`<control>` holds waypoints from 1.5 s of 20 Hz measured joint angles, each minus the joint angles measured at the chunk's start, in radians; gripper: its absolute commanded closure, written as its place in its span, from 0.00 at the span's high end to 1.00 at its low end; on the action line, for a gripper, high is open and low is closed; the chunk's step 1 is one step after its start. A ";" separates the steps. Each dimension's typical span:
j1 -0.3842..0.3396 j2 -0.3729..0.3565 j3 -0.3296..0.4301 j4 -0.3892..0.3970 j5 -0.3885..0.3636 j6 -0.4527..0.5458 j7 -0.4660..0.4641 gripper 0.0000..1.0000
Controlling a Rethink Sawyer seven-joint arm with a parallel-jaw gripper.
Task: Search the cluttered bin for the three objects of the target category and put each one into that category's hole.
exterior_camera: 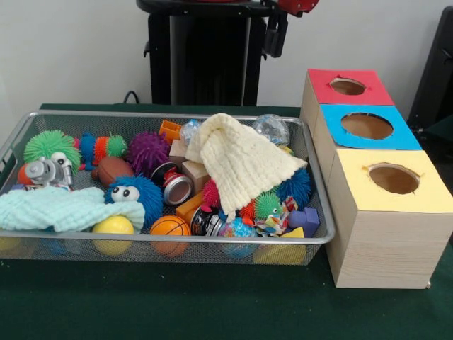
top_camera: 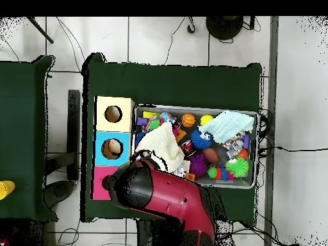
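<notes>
The bin (exterior_camera: 320, 236) sits just beside the three boxes, and the hole (exterior_camera: 347, 86) with the red surround is the one farthest back. The arm (top_camera: 168, 195) hangs over that red box; I cannot tell how its jaws stand. Searching well likely means lifting the yellow cloth (exterior_camera: 241, 159) off the pile first, since it buries toys near the bin's middle.

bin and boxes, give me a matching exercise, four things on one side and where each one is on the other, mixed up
Going by the front view.

Things:
1. cream knitted cloth
2. mint knitted cloth
3. orange basketball
4. the hole with the red surround

Places:
A. at the bin's near wall, about the middle
B. farthest box top from the camera
C. draped over toys, right of the bin's centre
D. the bin's near left corner

Pairs: 1-C, 2-D, 3-A, 4-B
</notes>
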 measured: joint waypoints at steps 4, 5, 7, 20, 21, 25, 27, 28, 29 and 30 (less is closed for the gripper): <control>0.000 0.000 0.000 -0.001 0.000 0.000 0.000 0.00; 0.000 0.001 0.000 -0.002 0.000 0.000 0.000 0.00; 0.000 0.001 0.000 -0.004 0.000 0.000 0.000 0.00; -0.015 0.001 0.000 -0.032 0.000 0.000 0.000 0.00; -0.015 0.001 0.000 -0.036 0.000 0.000 0.000 0.00; -0.017 0.001 0.000 -0.054 0.000 0.000 0.000 0.00; -0.018 0.001 0.000 -0.060 0.000 0.000 0.000 0.00; -0.018 0.001 0.000 -0.062 0.000 0.000 0.000 0.00; -0.019 0.001 0.000 -0.062 0.000 0.000 0.000 0.00; -0.020 0.001 0.000 -0.063 0.000 0.000 0.000 0.00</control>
